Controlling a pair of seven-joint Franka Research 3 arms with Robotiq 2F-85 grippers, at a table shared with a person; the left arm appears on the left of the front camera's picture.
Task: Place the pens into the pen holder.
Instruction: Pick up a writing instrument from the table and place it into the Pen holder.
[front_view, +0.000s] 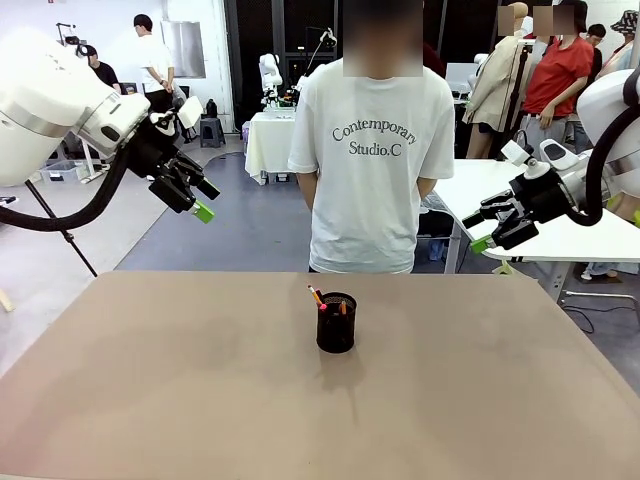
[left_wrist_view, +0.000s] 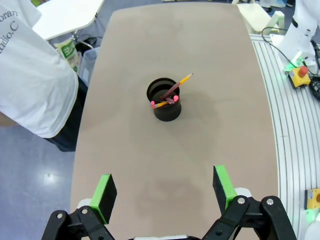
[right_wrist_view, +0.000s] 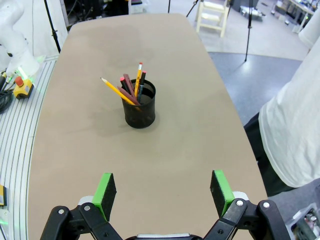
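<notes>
My arms (front_view: 45, 100) are glossy white with black cables; my grippers (left_wrist_view: 165, 192) are black (bright green pads on the fingers).

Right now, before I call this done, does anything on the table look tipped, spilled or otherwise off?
Nothing stands out. The pen holder stands upright near the middle of the table, and the pens lean inside it, none lying loose on the tabletop. Both hands, left and right, hang open and empty above the table's sides.

Black mesh pen holder (right_wrist_view: 139, 107), yellow, reddish-brown and orange pens (right_wrist_view: 131, 89), tan table (right_wrist_view: 175, 165).
</notes>
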